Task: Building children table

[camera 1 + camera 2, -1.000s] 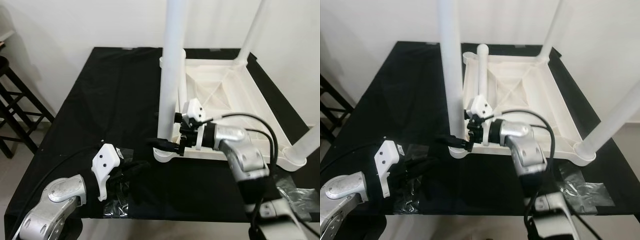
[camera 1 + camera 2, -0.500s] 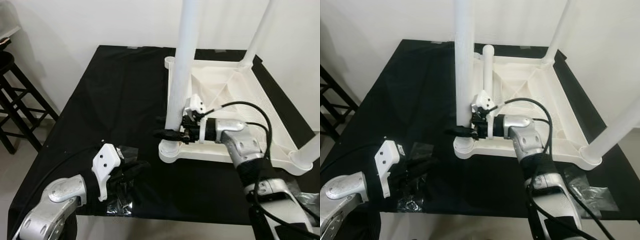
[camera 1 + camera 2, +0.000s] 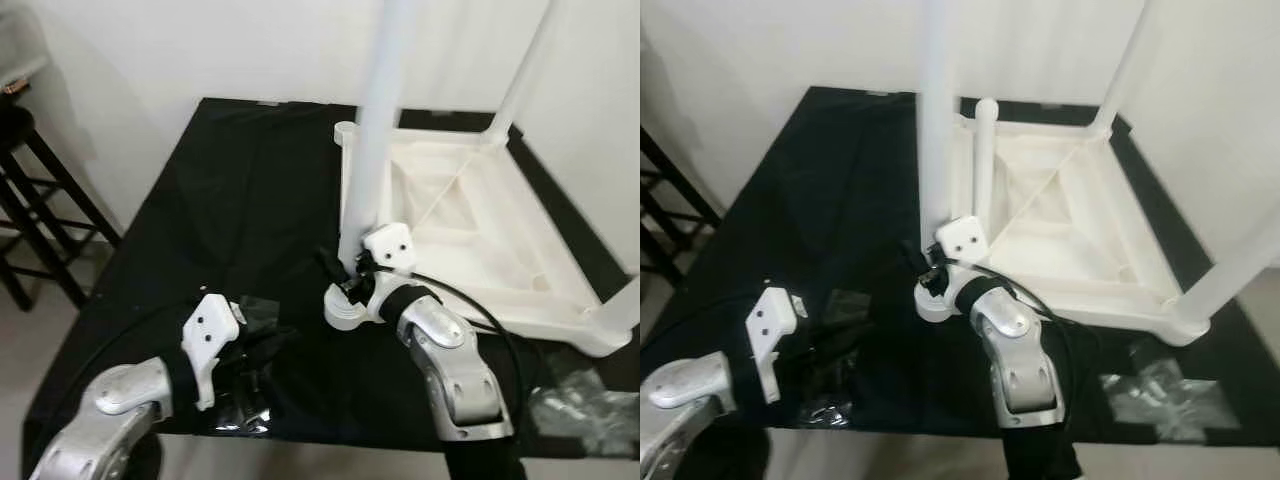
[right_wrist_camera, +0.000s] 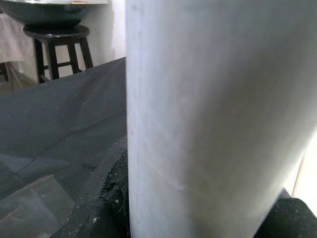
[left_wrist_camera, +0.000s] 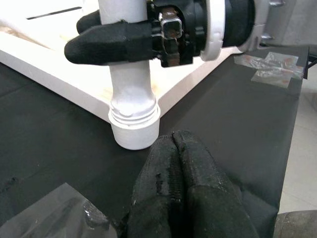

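Note:
A white children's table top lies upside down on a black-covered table. Its near-left leg stands upright in a corner socket. My right gripper is shut on that leg just above the socket; in the left wrist view its black fingers clamp the leg. The right wrist view has the leg close up against one finger. My left gripper is held shut and empty above the cloth, a short way in front of the socket.
Two more legs rise at the far right and near right corners, and a loose white leg lies in the table top along its left side. Clear plastic bags lie on the cloth. A black stool stands at left.
The camera has shifted. My right forearm has swung from the right side round to the near side, its gripper now closed on the leg. My left gripper stays where it was.

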### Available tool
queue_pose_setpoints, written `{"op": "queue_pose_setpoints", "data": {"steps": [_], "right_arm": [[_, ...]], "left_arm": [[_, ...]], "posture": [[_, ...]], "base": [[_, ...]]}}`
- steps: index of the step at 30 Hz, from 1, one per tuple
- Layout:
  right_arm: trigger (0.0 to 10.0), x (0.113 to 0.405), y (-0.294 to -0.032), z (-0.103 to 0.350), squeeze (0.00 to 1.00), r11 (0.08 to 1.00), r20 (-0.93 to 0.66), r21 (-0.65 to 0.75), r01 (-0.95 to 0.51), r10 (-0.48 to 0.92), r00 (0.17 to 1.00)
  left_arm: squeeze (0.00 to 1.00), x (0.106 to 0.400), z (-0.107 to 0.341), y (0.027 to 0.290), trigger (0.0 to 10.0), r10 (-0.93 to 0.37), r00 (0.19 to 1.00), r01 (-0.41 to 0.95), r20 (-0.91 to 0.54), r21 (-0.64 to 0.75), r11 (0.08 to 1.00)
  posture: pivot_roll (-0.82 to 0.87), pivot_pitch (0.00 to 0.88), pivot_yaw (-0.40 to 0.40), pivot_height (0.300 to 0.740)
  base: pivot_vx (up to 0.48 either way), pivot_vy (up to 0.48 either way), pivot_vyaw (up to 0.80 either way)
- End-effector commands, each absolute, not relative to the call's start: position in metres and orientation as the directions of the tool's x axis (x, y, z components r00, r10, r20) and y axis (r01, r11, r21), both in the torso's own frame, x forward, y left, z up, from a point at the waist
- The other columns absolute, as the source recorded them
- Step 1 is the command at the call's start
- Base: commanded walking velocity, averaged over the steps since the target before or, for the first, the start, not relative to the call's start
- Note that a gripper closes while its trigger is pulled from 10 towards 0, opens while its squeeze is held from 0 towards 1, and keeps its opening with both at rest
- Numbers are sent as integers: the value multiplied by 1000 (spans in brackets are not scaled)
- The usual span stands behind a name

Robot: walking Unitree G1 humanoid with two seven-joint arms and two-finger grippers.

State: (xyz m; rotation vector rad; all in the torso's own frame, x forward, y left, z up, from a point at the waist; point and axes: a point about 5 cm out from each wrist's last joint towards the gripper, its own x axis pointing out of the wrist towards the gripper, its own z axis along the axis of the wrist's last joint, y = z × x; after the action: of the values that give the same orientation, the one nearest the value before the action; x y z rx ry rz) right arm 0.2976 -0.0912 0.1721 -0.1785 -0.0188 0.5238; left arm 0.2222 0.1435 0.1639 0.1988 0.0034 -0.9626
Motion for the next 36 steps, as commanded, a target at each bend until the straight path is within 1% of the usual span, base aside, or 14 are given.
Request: {"op": "queue_pose_setpoints", "data": {"steps": [1, 4, 5, 6, 7, 8, 9, 14, 15, 17, 29, 30, 31, 36], "right_arm": [[0, 306, -107, 153, 0, 871, -136, -230, -434, 412, 901], [0, 312, -107, 153, 0, 891, -132, -184, -415, 396, 909], [10000, 312, -104, 155, 0, 887, -128, -183, -425, 407, 905], [10000, 312, -104, 155, 0, 887, -128, -183, -425, 407, 905], [10000, 311, -99, 160, 596, 873, -122, -159, -460, 445, 887], [10000, 312, -98, 161, 596, 864, -118, -146, -481, 468, 876], [10000, 312, -98, 165, 1000, 863, -101, -135, -487, 476, 873], [10000, 318, -93, 183, 1000, 780, -9, -142, -609, 614, 789], [10000, 319, -95, 186, 118, 699, -12, -145, -700, 706, 708], [10000, 322, -99, 187, 0, 634, -31, -159, -757, 763, 645], [10000, 355, -128, 190, 0, 385, -169, -130, -914, 899, 403], [8824, 357, -129, 193, 0, 380, -154, -109, -919, 906, 393], [0, 360, -129, 196, 0, 377, -134, -85, -922, 913, 385], [0, 361, -132, 199, 0, 336, -112, -56, -940, 933, 341]], "left_arm": [[0, 221, 163, 145, 10000, -819, 565, 821, -101, 164, 546], [0, 221, 162, 144, 10000, -818, 566, 821, -102, 166, 547], [0, 221, 162, 144, 10000, -814, 573, 816, -99, 169, 554], [0, 221, 162, 144, 10000, -814, 573, 816, -99, 169, 554], [0, 221, 162, 144, 10000, -809, 580, 810, -95, 172, 561], [0, 221, 162, 144, 10000, -809, 580, 810, -95, 171, 561], [0, 221, 161, 143, 10000, -812, 576, 813, -95, 169, 557], [0, 221, 161, 142, 10000, -819, 566, 820, -96, 163, 548], [0, 221, 161, 141, 10000, -819, 566, 821, -95, 163, 548], [0, 221, 161, 140, 10000, -819, 566, 821, -94, 163, 548], [0, 218, 161, 136, 10000, -818, 570, 817, -85, 163, 553], [0, 218, 161, 136, 10000, -818, 570, 817, -84, 163, 553], [0, 218, 162, 136, 10000, -817, 570, 817, -84, 163, 553], [0, 217, 162, 136, 10000, -817, 570, 817, -82, 164, 554]], "posture": [[51, 101, -81, 740], [47, 99, -80, 740], [47, 96, -80, 740], [47, 96, -80, 740], [46, 92, -78, 740], [46, 92, -78, 740], [45, 91, -77, 740], [46, 87, -75, 740], [48, 84, -80, 740], [50, 84, -82, 740], [81, 83, -97, 740], [82, 84, -98, 740], [83, 85, -100, 740], [85, 88, -102, 740]], "base": [[0, 0, 0], [0, 0, 0], [0, 0, 0], [0, 0, 0], [0, 0, 0], [0, 0, 0], [0, 0, 0], [0, 0, 0], [0, 0, 0], [0, 0, 0], [0, 0, 0], [0, 0, 0], [0, 0, 0], [0, 0, 0]]}}
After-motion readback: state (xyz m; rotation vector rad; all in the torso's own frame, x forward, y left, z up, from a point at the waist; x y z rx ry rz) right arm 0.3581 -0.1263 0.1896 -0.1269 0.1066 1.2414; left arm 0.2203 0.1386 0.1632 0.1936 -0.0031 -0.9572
